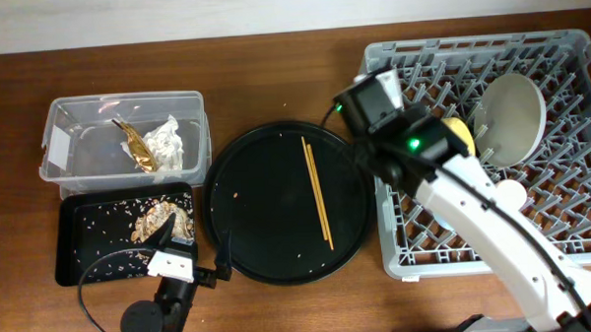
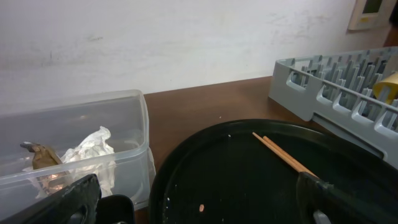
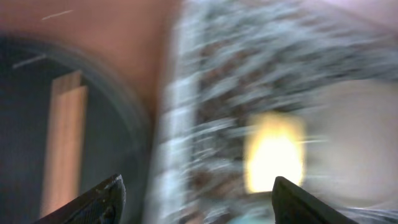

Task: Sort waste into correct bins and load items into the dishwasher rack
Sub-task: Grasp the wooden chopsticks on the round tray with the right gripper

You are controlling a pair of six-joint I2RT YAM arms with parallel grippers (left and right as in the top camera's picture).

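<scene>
Brown chopsticks [image 1: 318,190] lie on the round black tray [image 1: 269,246]; they also show in the left wrist view [image 2: 283,155] and, blurred, in the right wrist view [image 3: 62,149]. The grey dishwasher rack [image 1: 567,48] holds a pale plate [image 1: 515,114], a yellow bowl [image 1: 459,131] and a small pale cup [image 1: 513,193]. The clear tub [image 1: 69,159] holds a white napkin [image 1: 165,143] and a gold scrap [image 1: 135,142]. The black rectangular tray [image 1: 82,262] holds food scraps [image 1: 150,222]. My left gripper [image 2: 199,208] is open and empty at the round tray's near-left edge. My right gripper [image 3: 199,199] is open and empty above the rack's left edge.
The right arm [image 1: 454,180] crosses the rack's left half and hides what lies under it. The rack wall [image 2: 323,99] stands right of the round tray. The wooden table [image 1: 273,78] runs back to a white wall. The right wrist view is motion-blurred.
</scene>
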